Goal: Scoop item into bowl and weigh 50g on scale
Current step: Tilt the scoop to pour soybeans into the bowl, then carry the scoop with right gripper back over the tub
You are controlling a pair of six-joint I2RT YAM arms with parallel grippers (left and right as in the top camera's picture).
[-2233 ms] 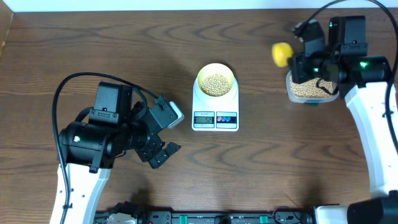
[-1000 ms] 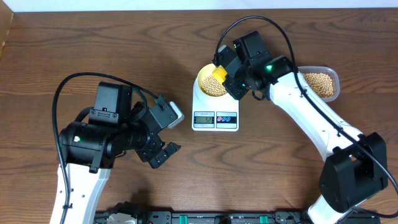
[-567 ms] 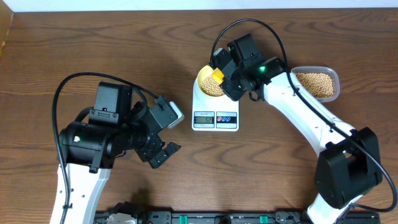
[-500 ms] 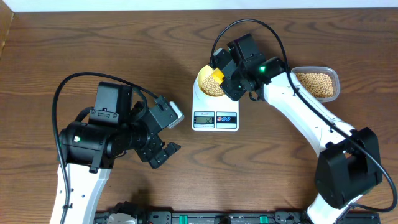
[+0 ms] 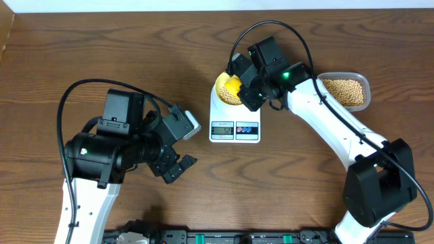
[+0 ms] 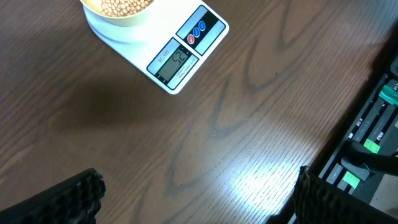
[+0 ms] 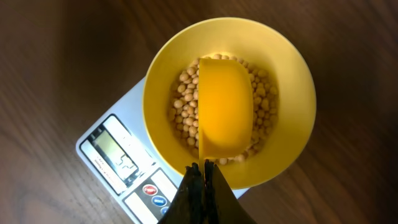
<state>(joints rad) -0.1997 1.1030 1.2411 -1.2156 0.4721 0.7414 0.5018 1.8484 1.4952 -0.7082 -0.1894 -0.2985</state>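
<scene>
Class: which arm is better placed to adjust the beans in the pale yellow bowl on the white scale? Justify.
Right: right gripper holds the bright yellow scoop over the round pale yellow bowl of beige beans; left gripper sits away, empty.

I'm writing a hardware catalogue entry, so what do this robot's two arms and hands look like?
The left arm and right arm have white links and bulky black joint housings. A black cable arcs over the left arm, and another cable over the right, which shows a small green light. The left hand is black with textured pads; the right hand is black too.
</scene>
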